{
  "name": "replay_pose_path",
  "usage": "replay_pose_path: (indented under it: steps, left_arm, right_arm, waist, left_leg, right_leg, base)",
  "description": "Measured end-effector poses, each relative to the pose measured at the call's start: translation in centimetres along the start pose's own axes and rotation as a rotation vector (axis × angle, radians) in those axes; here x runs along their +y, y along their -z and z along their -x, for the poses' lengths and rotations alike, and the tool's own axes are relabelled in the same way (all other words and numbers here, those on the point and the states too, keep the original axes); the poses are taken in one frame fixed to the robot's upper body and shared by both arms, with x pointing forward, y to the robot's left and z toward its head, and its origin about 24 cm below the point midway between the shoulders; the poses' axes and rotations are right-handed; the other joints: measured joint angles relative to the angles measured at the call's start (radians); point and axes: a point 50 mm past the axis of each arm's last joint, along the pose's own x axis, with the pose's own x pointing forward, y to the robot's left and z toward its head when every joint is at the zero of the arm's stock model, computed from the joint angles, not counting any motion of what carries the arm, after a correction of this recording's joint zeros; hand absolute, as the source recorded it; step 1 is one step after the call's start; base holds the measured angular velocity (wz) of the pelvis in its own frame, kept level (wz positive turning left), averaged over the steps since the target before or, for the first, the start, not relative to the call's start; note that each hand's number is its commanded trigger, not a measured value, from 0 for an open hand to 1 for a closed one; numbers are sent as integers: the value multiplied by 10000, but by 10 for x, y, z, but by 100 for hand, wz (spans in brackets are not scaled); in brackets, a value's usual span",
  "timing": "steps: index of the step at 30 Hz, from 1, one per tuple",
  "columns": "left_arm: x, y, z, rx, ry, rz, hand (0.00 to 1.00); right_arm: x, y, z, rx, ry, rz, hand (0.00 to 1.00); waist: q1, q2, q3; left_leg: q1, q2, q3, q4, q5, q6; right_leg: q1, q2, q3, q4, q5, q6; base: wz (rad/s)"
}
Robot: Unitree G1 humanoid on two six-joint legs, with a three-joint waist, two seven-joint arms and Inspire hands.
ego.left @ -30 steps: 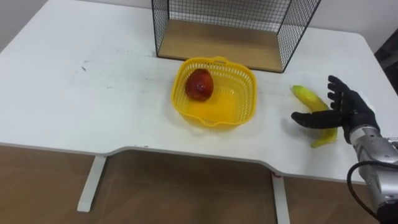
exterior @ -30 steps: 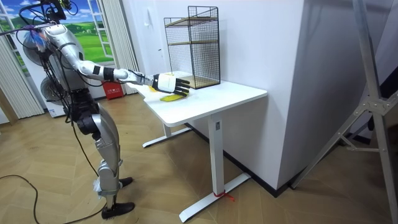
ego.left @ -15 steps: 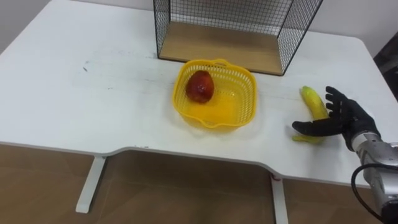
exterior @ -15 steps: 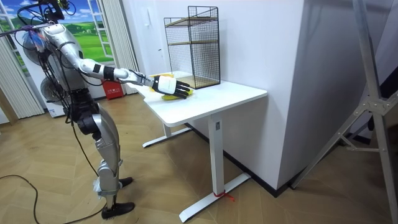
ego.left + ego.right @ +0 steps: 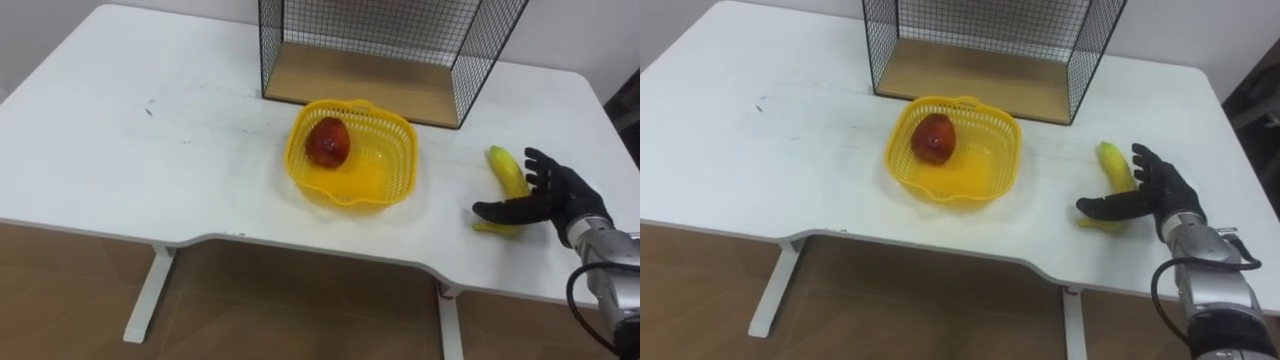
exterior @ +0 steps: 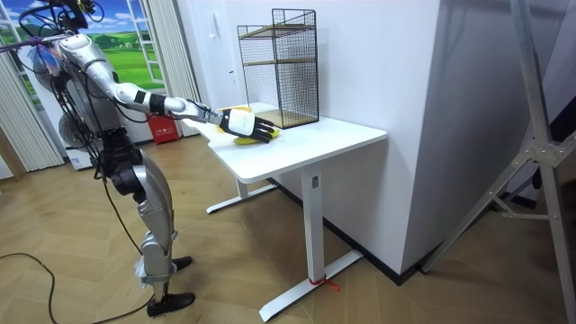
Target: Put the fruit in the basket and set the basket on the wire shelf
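Basket [image 5: 401,150]: sitting near the middle of the white table [image 5: 150,150], just in front of the wire shelf [image 5: 372,40] and not yet on it.
Red fruit [image 5: 327,142]: lying inside the basket, toward its left side.
Banana [image 5: 505,170]: lying on the bare table well to the right of the basket, and so waiting to go in.
Right hand [image 5: 548,196]: resting over the banana's nearer half with the fingers spread and straight; the thumb is reaching across the banana's body and nothing is being clasped.
Step in hand: probably closing on the banana.
Risk: the hand is sitting over the fruit's nearer half, so a grasp there may be letting it pivot or slip out; a nudge from the thumb before the fingers curl could be sliding it toward the table's right edge.
Room view: showing the robot standing at the table's long front side with its right arm stretched out to the right hand [image 6: 250,124], and the wire shelf [image 6: 279,67] rising to an upper tier that the eye views are cutting off.
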Motion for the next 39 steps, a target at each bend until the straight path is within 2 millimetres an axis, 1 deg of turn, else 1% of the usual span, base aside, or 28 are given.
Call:
replay_pose_path:
  steps: [3, 8, 13, 15, 18, 19, 20, 21, 22, 23, 25, 31, 39]
  left_arm:
    - [0, -1, 0, 79, 46, -99, 0]
    - [5, 0, 0, 296, 107, -135, 0]
    - [5, 1, -1, 435, 277, -122, 0]
    - [4, 0, -1, 448, 309, -114, 0]
    - [4, 4, 0, 606, 381, -106, 0]
    - [4, 4, 0, 633, 388, -110, 0]
    - [4, 4, 0, 625, 388, -155, 0]
    - [4, 3, 0, 619, 392, -156, 0]
    - [4, 3, 0, 612, 391, -157, 0]
    - [4, 2, 0, 583, 379, -157, 0]
    - [5, 0, 0, 483, 351, -162, 0]
    - [6, -9, -1, 226, 303, -173, 0]
    - [6, -11, -2, 206, 324, -188, 0]
  right_arm:
    - [-1, -2, 0, 30, -109, 594, 0]
    - [-3, -5, -2, 367, -480, 1308, 0]
    - [-5, -7, -3, 653, -764, 1869, 0]
    - [-6, -7, -3, 739, -847, 2015, 0]
    - [-6, -7, -3, 834, -919, 2199, 0]
    - [-6, -7, -3, 891, -934, 2220, 15]
    - [-7, -6, -3, 922, -973, 2190, 49]
    - [-7, -6, -2, 936, -992, 2186, 75]
    - [-7, -6, -2, 970, -1043, 2277, 98]
    - [-7, -6, -2, 1006, -1049, 2350, 100]
    - [-8, -5, -2, 1054, -974, 2507, 100]
    - [-22, -9, -1, 1144, -324, 2901, 100]
    - [-24, -7, -1, 1458, -283, 2819, 100]
  waist:
    - [5, -7, -7]
    - [9, -95, -78]
    - [0, -96, -77]
    - [15, -66, -57]
    - [18, -64, -50]
    - [18, -79, -52]
    - [17, -99, -52]
    - [17, -106, -48]
    - [15, -114, -44]
    - [14, -122, -33]
    - [10, -139, -42]
    - [19, -149, -24]
    - [10, -137, 3]
  left_leg:
    - [-22, -2, -3, 4, 0, 0]
    - [-14, -10, -24, 1, 1, 0]
    - [-22, -18, -107, 42, 0, -1]
    - [-20, -18, -123, 47, -1, -3]
    - [-52, -25, -200, 53, 0, -5]
    - [-55, -30, -196, 61, 1, -6]
    - [-56, -33, -193, 65, 0, -6]
    - [-53, -36, -195, 65, 0, -6]
    - [-37, -40, -196, 61, 0, -6]
    - [6, -48, -204, 45, -2, -6]
    - [24, -61, -236, 33, -3, -7]
    - [6, -47, -236, -7, -14, -25]
    - [-8, -1, -254, -26, -47, -77]
  right_leg:
    - [-20, 0, 4, -3, -4, -3]
    - [1, 0, -2, 6, -26, -9]
    - [50, -3, -96, 31, -25, -10]
    - [57, -3, -112, 37, -25, -10]
    - [55, -3, -137, 34, -31, -17]
    - [64, -2, -164, 8, -33, -19]
    - [71, -2, -182, -11, -36, -22]
    - [82, -2, -188, -22, -37, -22]
    - [110, -2, -195, -44, -39, -19]
    - [175, -1, -218, -120, -38, -18]
    - [174, 1, -240, -163, -40, -14]
    - [167, 16, -236, -166, -45, -16]
    - [151, 63, -242, -114, -54, -34]
  base:
    - [0]
    - [0]
    - [4]
    - [2]
    - [3]
    - [5]
    - [5]
    - [0]
    - [3]
    - [3]
    - [5]
    - [1]
    - [0]
